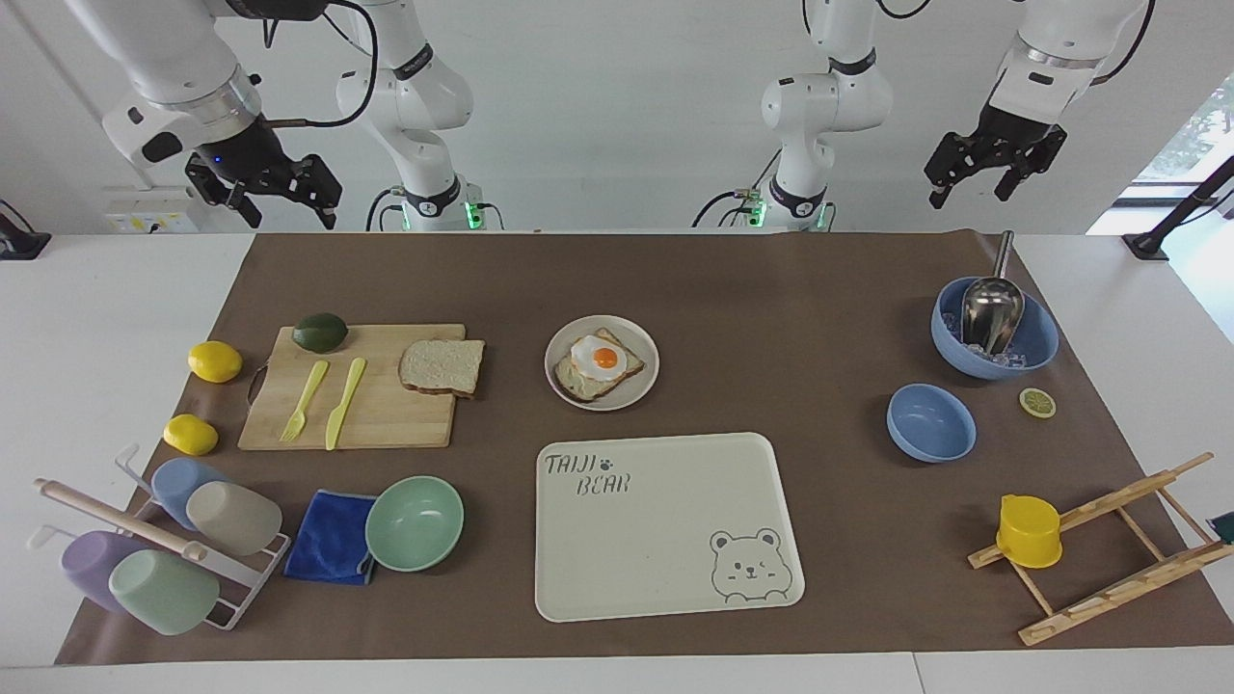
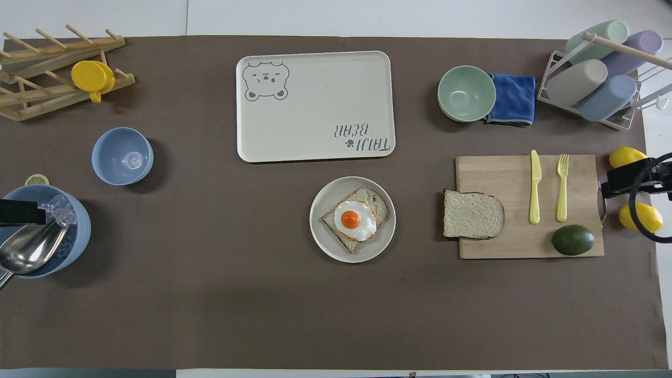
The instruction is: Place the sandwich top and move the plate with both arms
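Facing view: left gripper (image 1: 993,172) and right gripper (image 1: 275,193) are being held raised, spread, empty. Overhead view: bread (image 2: 472,214) is lying untouched on the board's (image 2: 504,173) corner; plate (image 2: 321,231) is sitting mid-table. Nothing is judged done yet.

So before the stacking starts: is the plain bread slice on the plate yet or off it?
Off. The sandwich top lies on the cutting board's edge; the plate holds only the egg toast.
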You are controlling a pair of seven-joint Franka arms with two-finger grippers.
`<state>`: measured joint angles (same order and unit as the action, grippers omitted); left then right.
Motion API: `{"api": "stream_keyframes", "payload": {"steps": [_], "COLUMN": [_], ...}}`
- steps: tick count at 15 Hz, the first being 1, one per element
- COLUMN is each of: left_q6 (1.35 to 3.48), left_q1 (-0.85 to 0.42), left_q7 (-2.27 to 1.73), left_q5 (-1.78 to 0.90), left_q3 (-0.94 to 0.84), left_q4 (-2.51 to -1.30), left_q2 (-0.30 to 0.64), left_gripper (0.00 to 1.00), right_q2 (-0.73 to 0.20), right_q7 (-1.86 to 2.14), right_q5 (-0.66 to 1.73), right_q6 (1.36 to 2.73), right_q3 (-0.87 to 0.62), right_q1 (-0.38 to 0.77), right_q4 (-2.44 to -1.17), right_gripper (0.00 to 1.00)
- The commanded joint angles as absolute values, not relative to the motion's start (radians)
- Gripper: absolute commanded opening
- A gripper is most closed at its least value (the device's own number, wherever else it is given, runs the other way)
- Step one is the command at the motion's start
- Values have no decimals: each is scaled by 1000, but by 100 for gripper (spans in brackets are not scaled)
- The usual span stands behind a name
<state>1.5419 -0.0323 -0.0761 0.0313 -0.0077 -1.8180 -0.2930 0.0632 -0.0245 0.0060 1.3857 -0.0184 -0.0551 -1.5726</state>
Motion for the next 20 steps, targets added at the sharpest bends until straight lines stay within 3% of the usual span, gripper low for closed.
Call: {"api": "stream_keyframes", "payload": {"steps": [1,10,13,20], "left_q6": [1523,1525,1523,1523], "left_q1": [-35,-35,-35,-34], "left_q7": [-61,-67,-67,-67], "left_q5": [26,26,26,26], "left_q3": [-9,-9,-8,-8], "left_q4": [-1816,-1812,-1813,-1812], "left_q2": [-307,-305,-307,-307], "left_gripper": [100,100,100,100], "right_q2": [64,86,57,-185], "right_q7": [-31,-55,-159,-460], "right_q5": [-9,8,-105,-293], "right_q6": [1391,1408,1528,1561], "right_q3": [-23,-37,-51,-51], "right_q1": [-54,-28,111,423], "right_q4": [-1574,-1617,-1693,-1654], "right_gripper": [100,100,100,100]}}
